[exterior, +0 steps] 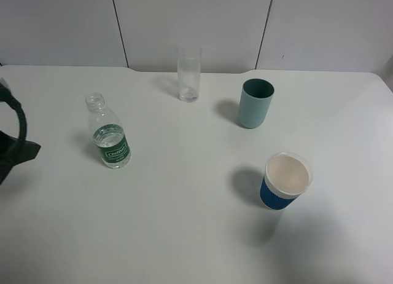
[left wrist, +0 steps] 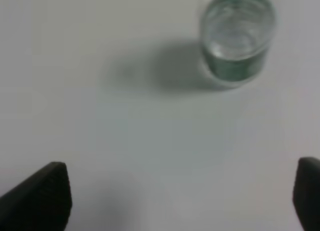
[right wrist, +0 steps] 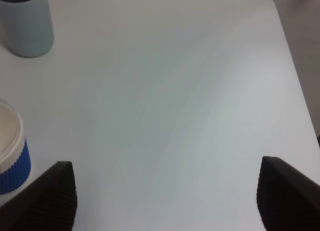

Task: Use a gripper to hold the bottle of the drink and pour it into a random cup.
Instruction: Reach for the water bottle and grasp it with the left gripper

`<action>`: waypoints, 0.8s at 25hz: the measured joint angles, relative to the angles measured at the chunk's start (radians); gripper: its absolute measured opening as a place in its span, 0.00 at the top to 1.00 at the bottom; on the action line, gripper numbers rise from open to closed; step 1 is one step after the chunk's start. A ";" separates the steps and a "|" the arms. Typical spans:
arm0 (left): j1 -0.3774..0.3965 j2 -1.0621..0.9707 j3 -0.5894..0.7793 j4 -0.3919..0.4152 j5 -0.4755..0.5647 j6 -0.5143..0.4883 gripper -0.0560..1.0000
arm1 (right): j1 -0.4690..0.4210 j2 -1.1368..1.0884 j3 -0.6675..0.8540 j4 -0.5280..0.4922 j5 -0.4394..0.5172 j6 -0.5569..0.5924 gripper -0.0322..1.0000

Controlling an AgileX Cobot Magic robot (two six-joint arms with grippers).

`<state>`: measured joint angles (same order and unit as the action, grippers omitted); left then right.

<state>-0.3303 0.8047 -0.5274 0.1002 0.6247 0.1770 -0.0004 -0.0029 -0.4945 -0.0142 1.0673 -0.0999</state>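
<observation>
Short of the bottle (exterior: 108, 133), your left gripper (left wrist: 182, 191) stands wide open and empty; white writing on the green label (exterior: 113, 150) is illegible.

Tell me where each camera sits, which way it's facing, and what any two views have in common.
Exterior high: mounted above, looking down on the table with bottle, glass, teal cup and paper cup; left arm at the edge.
Left wrist: looks down past the open left hand at the bottle.
Right wrist: looks down past the open right hand at teal cup and paper cup.
Shared: exterior and left wrist both show the bottle.
</observation>
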 joint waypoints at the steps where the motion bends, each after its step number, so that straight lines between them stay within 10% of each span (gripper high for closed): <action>1: -0.008 0.028 0.000 -0.014 -0.018 0.016 0.12 | 0.000 0.000 0.000 0.000 0.000 0.000 0.25; 12: -0.018 0.245 0.007 -0.047 -0.153 0.096 0.12 | 0.000 0.000 0.000 0.000 0.000 0.000 0.25; 20: -0.018 0.256 0.163 -0.036 -0.437 0.106 0.12 | 0.000 0.000 0.000 0.000 0.000 0.000 0.25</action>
<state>-0.3481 1.0610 -0.3639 0.0637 0.1875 0.2825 -0.0004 -0.0029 -0.4945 -0.0142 1.0673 -0.0999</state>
